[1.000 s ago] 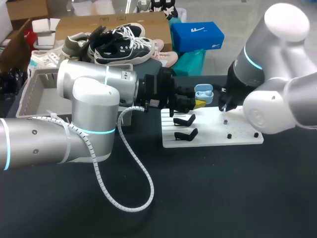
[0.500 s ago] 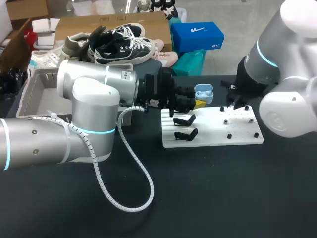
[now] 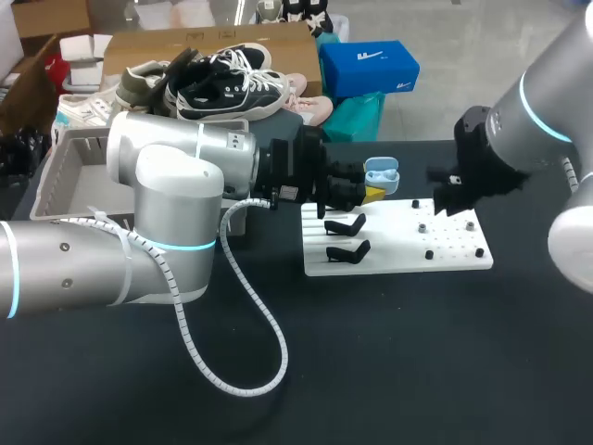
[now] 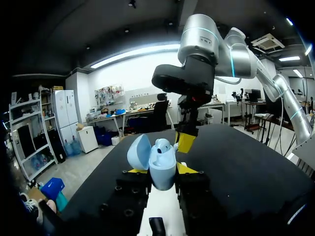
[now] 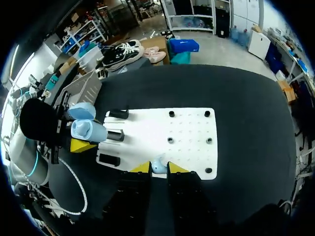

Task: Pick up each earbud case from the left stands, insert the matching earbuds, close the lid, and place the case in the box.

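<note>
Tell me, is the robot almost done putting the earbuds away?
Not yet. Done: the earbud case is off the stands, held in the left fingers, lid open. In hand: the right fingers hold an earbud. Left: insert it, close the lid, put the case in the box.

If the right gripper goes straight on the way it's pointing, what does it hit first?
Probably the white board, near its edge, with the held earbud touching first; depth is unclear.

Head view overlooks from behind; right wrist (looking straight down) shares board [image 3: 389,250].
</note>
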Controlling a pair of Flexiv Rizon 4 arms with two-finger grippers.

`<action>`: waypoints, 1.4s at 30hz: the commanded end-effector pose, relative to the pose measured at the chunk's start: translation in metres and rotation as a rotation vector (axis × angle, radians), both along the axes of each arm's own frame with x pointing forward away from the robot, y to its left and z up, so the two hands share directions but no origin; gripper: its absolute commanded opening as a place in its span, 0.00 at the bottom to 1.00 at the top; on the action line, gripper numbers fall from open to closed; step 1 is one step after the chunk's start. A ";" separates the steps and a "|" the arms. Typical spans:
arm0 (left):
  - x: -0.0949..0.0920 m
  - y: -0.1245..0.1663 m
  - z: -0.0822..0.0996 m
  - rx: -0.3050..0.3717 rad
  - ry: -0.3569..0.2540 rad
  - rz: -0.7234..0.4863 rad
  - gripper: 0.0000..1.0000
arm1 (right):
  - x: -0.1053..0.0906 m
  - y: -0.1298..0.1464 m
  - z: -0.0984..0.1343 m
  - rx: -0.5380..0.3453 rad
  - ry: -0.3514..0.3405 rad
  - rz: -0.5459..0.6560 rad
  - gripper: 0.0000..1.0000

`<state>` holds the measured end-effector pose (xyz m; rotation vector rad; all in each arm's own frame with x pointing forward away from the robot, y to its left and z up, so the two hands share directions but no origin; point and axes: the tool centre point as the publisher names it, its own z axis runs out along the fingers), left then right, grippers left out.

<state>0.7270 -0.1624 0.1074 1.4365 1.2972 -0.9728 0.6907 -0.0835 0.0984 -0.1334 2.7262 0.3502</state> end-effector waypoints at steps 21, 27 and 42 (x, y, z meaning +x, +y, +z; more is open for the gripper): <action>0.000 0.000 0.000 -0.002 -0.002 0.003 0.00 | -0.034 0.049 0.063 -0.074 -0.038 0.462 0.00; 0.000 0.000 0.000 -0.002 -0.002 0.003 0.00 | -0.017 0.057 0.079 -0.092 -0.069 0.524 0.00; 0.000 0.000 0.000 -0.002 -0.002 0.003 0.00 | 0.012 0.074 0.079 -0.121 -0.091 0.667 0.00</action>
